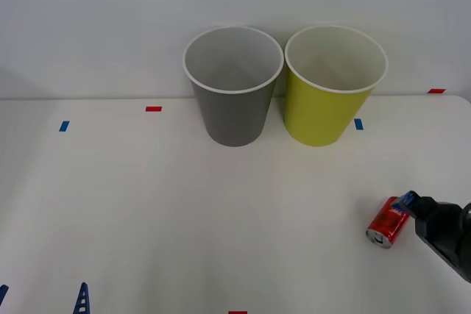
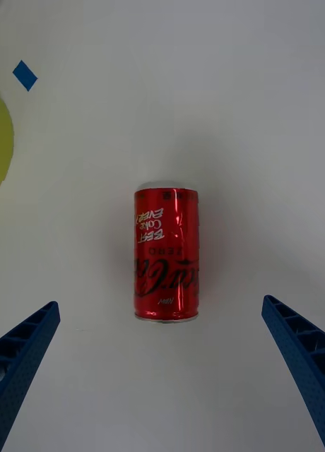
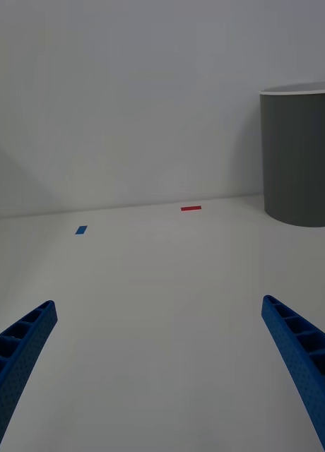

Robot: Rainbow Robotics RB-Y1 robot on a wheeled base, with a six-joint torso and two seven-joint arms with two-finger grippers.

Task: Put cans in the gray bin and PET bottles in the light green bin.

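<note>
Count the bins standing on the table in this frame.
2. The gray bin stands upright at the table's far edge, and the light green bin stands close beside it on the robot's right. Nothing shows inside either, though their bottoms are not fully seen.

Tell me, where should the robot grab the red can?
Around its middle, coming down from above. The can lies on its side on the table, so its round red sides are free. The right gripper hovers over it, open, one finger on each side, so it probably only needs to lower and close.
</note>
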